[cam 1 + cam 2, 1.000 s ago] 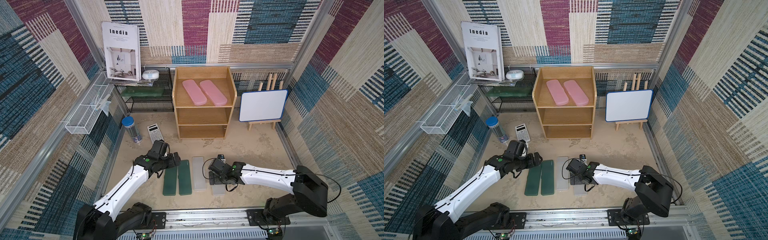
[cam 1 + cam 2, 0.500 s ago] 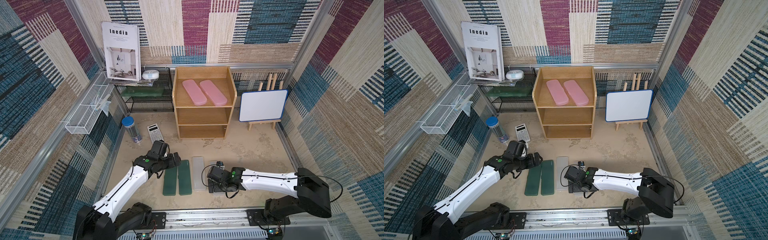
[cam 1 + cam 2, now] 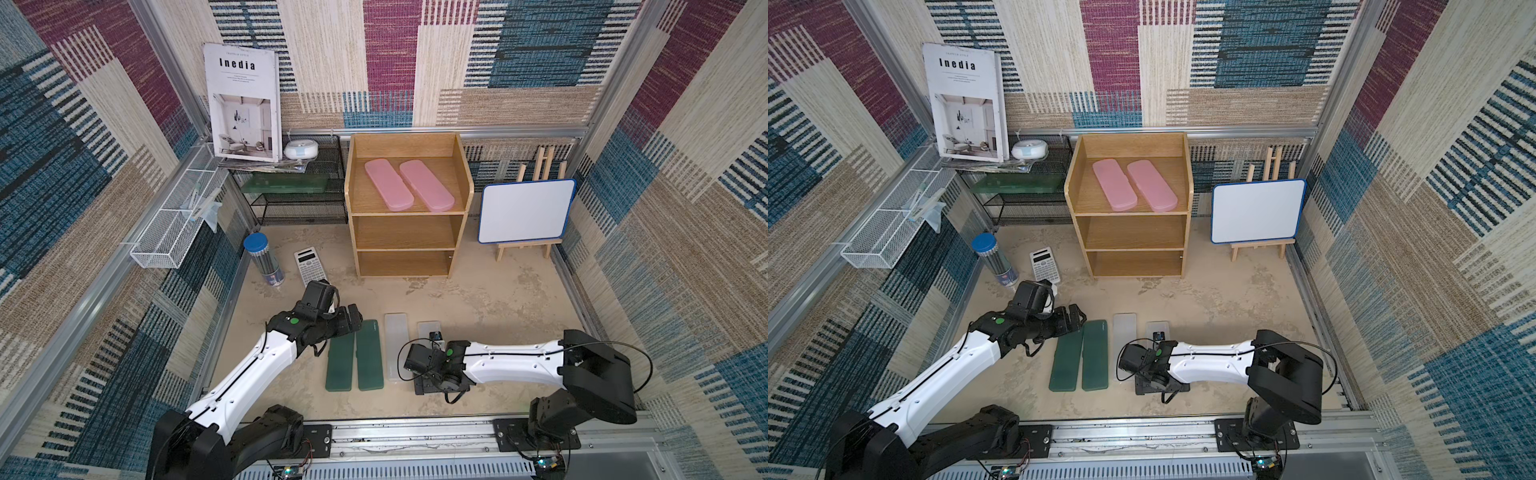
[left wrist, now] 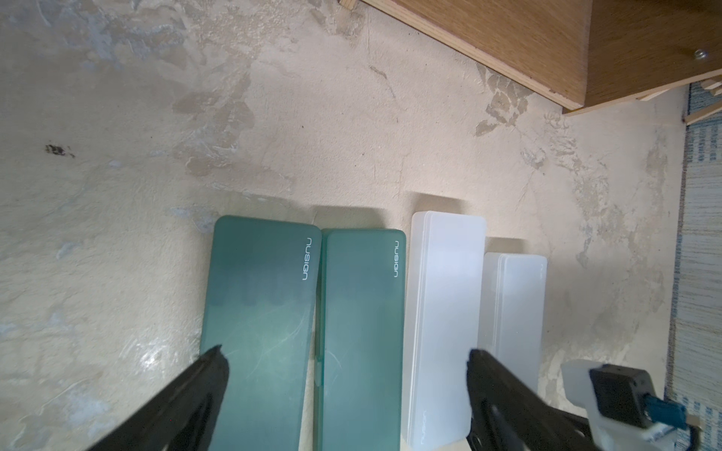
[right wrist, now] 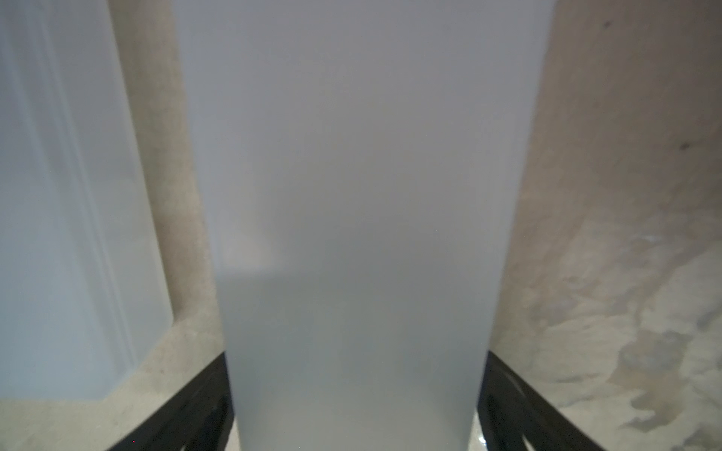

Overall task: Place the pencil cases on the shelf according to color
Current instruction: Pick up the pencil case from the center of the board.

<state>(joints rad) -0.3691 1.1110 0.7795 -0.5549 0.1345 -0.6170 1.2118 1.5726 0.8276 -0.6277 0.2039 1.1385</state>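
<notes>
Low in the frame in both top views, four pencil cases lie in a row on the sandy floor: two dark green cases (image 3: 354, 354) touching side by side, then a frosted case (image 3: 396, 347), then a second frosted case (image 5: 359, 218) mostly hidden under the right arm. The right gripper (image 5: 357, 394) sits low over that hidden case; in the right wrist view its black fingers (image 5: 187, 406) flank the case's two long sides, right at the edges, though I cannot tell whether they have clamped it. The left gripper (image 4: 345, 390) hangs over the upper end of the green pair with its jaws spread wide, spanning both green cases and holding nothing. Higher up, at centre frame, the wooden shelf (image 3: 465, 195) carries two pink cases (image 3: 407, 185) slanted side by side on its top tier; the two lower tiers are bare. A grey calculator (image 3: 309, 266) lies just left of the shelf's foot.
</notes>
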